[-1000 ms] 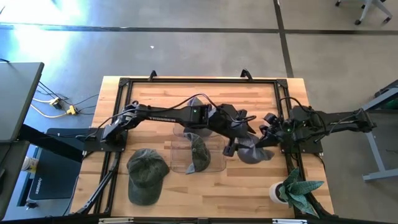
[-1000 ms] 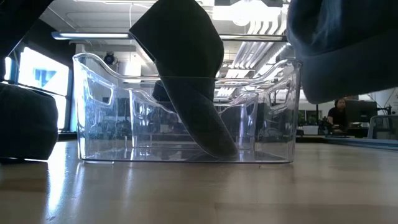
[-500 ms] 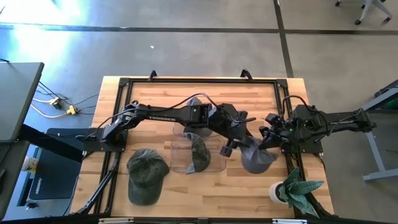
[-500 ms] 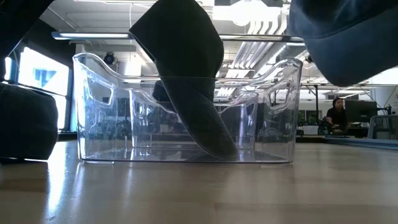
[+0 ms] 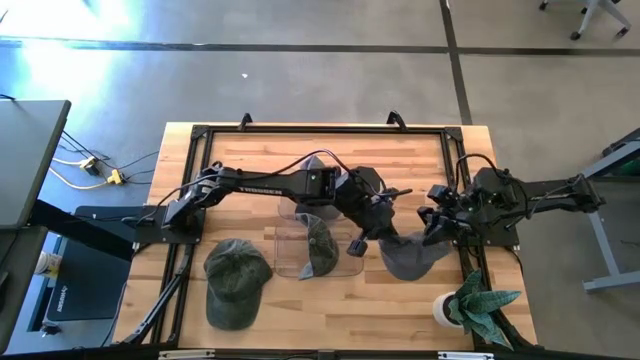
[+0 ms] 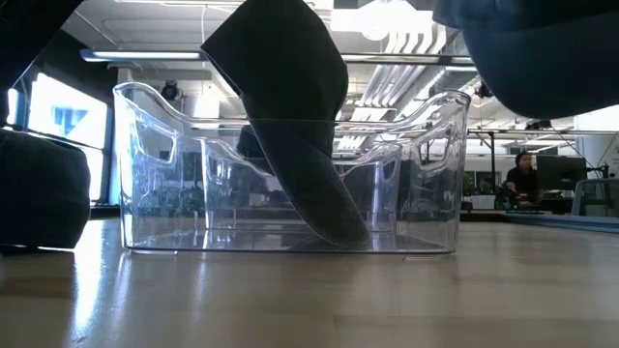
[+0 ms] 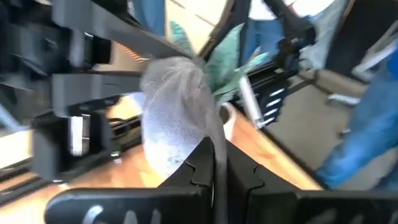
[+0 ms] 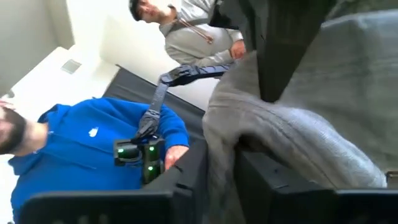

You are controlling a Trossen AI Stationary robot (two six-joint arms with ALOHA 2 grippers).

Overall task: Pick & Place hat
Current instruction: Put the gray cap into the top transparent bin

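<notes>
A grey hat hangs in the air between my two grippers, right of the clear bin; the low view shows it well above the table. My left gripper reaches over the bin and is shut on the hat's left side. My right gripper has the hat's right side between its fingers. A dark hat stands slanted in the bin, its lower end on the bin's floor. A green hat lies on the table left of the bin. My left gripper pinches a fold of the grey cloth between its two shut fingers, coming from the table's left and slanting slightly down. The hat hangs beyond the fingers, clear of the table. My right gripper has a bunched edge of the hat between its two fingers, coming level from the table's right. The cloth runs on past the fingers, gathered in folds.
Another grey hat lies at the far side, partly under the left arm. A potted plant stands at the near right corner. People show beyond the table in the right wrist view.
My left gripper has turned at the wrist and shut on the grey hat's left side. The hat, held before by the right gripper alone, now hangs between both; its lower edge has risen in the low view.
</notes>
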